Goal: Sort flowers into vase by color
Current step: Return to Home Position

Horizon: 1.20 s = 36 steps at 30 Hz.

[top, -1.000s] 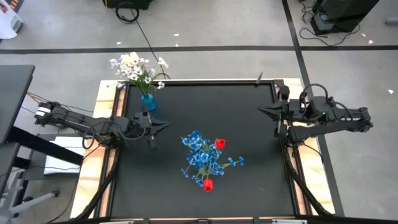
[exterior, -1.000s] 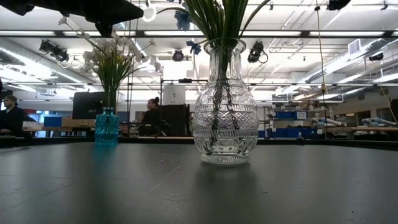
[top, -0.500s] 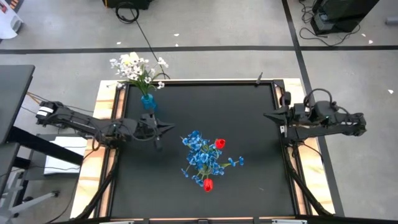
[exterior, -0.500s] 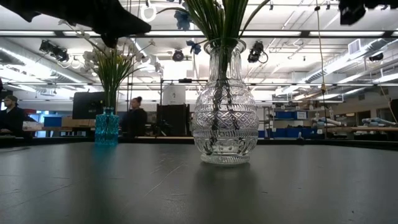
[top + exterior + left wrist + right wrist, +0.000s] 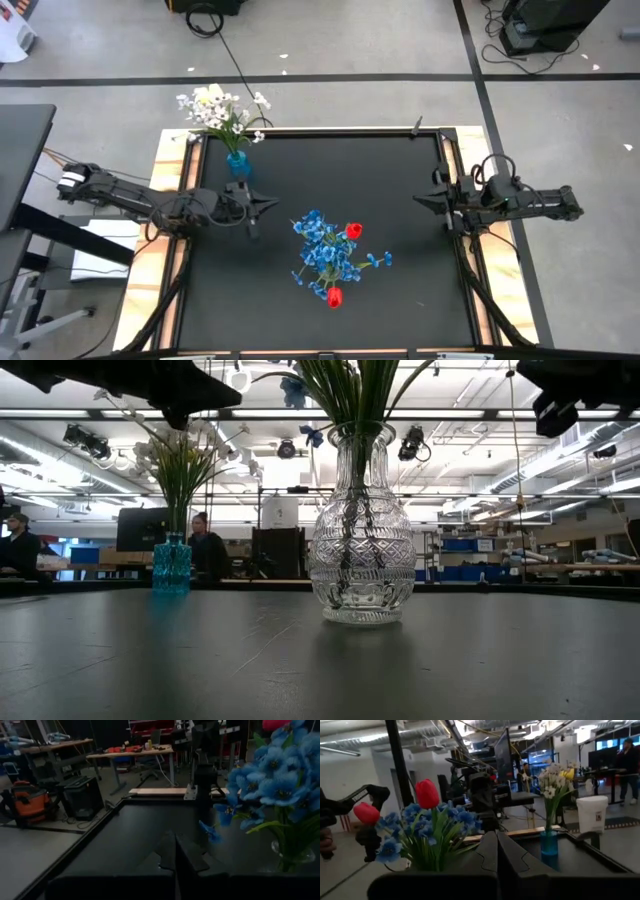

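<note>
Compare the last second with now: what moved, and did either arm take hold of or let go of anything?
The right gripper slid down-picture in the high view as its arm straightened, and it dropped further into the low view. A person in the room behind walked left. The left gripper hardly shifted. The clear vase and blue vase stayed put. Nothing was grasped or released.

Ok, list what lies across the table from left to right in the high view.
blue vase holding white and yellow flowers → blue flowers and red tulips → right gripper
</note>
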### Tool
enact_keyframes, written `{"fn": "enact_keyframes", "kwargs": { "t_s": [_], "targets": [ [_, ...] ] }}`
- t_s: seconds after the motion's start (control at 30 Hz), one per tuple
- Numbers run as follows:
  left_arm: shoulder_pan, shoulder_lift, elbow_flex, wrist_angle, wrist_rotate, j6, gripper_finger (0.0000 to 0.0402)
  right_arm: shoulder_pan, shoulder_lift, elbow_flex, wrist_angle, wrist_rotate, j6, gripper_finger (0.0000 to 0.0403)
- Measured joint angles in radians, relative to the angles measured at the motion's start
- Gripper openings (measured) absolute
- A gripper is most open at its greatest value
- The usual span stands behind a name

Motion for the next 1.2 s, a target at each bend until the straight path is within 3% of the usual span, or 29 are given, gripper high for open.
{"fn": "enact_keyframes", "kwargs": {
  "t_s": [0.2, 0.43, 0.57, 0.87, 1.03, 1.2],
  "targets": [
    [0.005, -0.099, 0.0, -0.099, 0.03, 0.002, 0.0002, 0.0, -0.015, 0.002, -0.002, -0.046, -0.054, 0.0004],
    [0.09, -0.098, 0.001, -0.106, 0.247, -0.035, 0.0002, 0.0, -0.108, 0.008, -0.106, -0.049, -0.082, 0.0004],
    [0.145, -0.059, 0.001, -0.069, 0.306, -0.019, 0.0002, -0.001, -0.105, 0.009, -0.128, -0.067, -0.083, 0.0004],
    [0.186, -0.069, 0.001, -0.002, 0.306, -0.022, 0.0002, -0.001, -0.107, 0.009, -0.118, -0.019, -0.051, 0.0004],
    [0.145, -0.099, 0.001, -0.03, 0.3, -0.037, 0.0002, -0.001, -0.107, 0.009, -0.117, -0.015, -0.036, 0.0004],
    [0.052, -0.151, 0.001, -0.126, 0.198, -0.042, 0.0001, -0.001, -0.107, 0.009, -0.116, 0.004, -0.062, 0.0004]
  ]
}}
